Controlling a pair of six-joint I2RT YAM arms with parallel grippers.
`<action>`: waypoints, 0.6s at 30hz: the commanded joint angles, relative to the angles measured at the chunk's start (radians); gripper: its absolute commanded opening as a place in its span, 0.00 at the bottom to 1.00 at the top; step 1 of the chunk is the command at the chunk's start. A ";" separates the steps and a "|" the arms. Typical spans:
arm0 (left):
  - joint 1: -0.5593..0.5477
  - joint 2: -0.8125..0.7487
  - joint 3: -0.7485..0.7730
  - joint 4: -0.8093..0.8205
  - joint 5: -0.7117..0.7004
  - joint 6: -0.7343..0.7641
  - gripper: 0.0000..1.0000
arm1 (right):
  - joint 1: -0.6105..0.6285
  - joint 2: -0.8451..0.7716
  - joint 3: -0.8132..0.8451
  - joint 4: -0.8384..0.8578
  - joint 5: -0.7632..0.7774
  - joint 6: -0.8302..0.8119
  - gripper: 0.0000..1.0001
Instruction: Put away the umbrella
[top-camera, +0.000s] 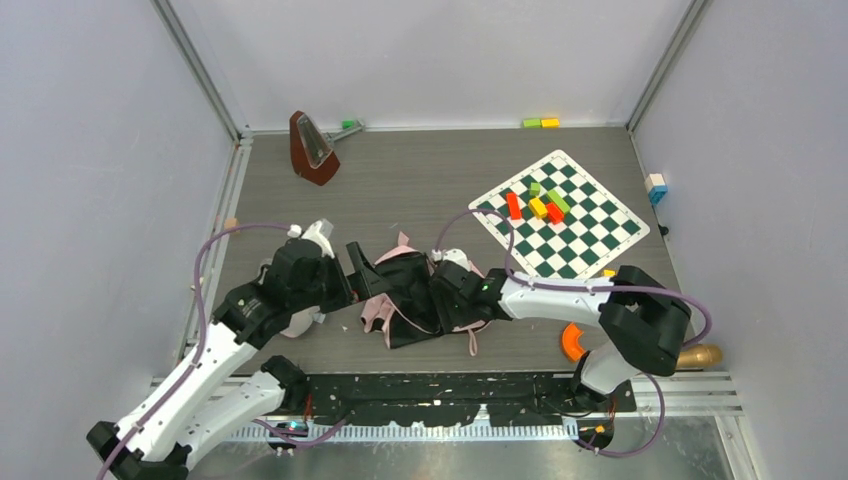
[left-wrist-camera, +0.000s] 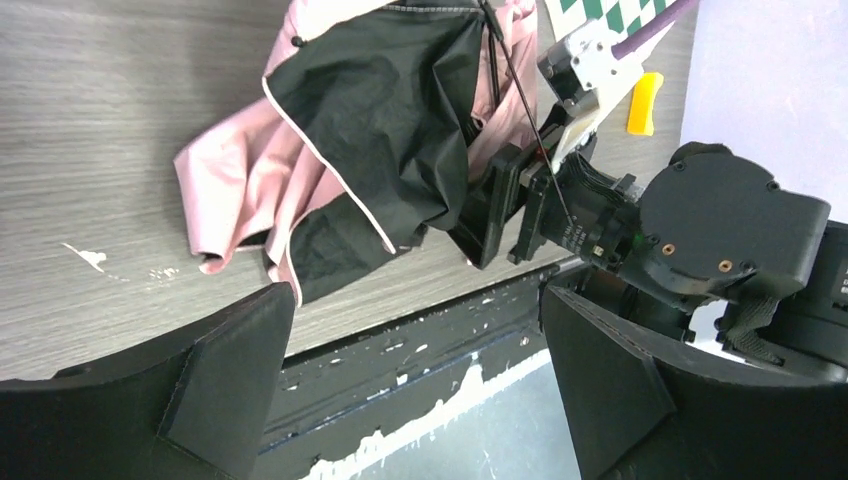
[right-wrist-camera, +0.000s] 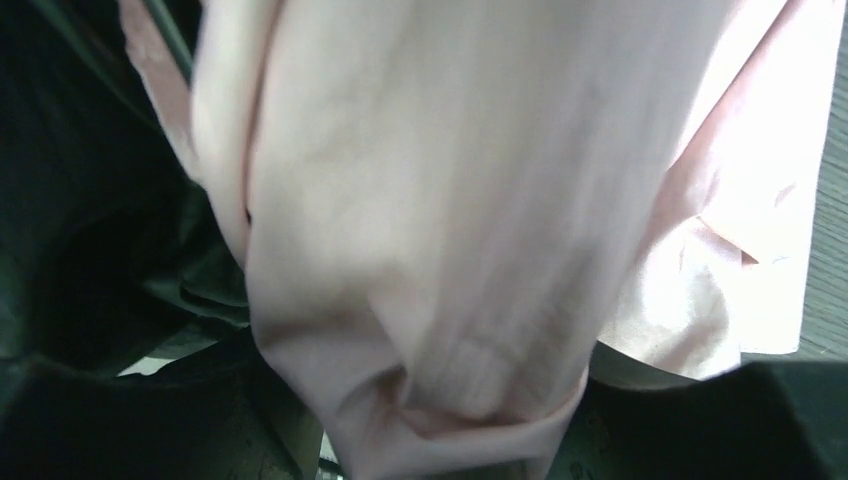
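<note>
1. The umbrella (top-camera: 405, 295) lies near the middle of the grey wood-grain table (top-camera: 420, 170), towards its near edge and between the two grippers. It is a collapsed, crumpled heap, not a neat roll.
2. In the top view the heap's long axis runs roughly left to right, from one gripper to the other. Which end bears the handle cannot be told.
3. The canopy is thin, limp fabric: matt black on one face and pale, slightly glossy pink on the other, with a narrow pink edge trim. It falls in soft, irregular folds.
4. A thin dark rib (left-wrist-camera: 520, 110) crosses the fabric diagonally in the left wrist view.
5. The left gripper (top-camera: 358, 280) stands at the heap's left end. Its broad, black, wedge-shaped fingers (left-wrist-camera: 230, 370) are spread wide, with nothing between them.
6. The right gripper (top-camera: 442, 292) meets the heap's right end. Its jaws are partly closed on a bunched fold of the canopy, and pink cloth fills the right wrist view.
7. A green-and-white checkered mat (top-camera: 590, 250) lies at the far right, well apart from the umbrella.
</note>
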 joint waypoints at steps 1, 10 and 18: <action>0.000 -0.093 0.015 0.020 -0.126 0.048 0.99 | -0.037 -0.129 0.013 0.013 -0.153 -0.080 0.05; 0.047 -0.116 -0.045 0.157 0.002 0.088 0.99 | -0.133 -0.266 0.033 0.021 -0.418 -0.146 0.05; 0.142 0.057 -0.031 0.239 0.229 0.011 0.99 | -0.164 -0.272 0.030 -0.028 -0.452 -0.198 0.05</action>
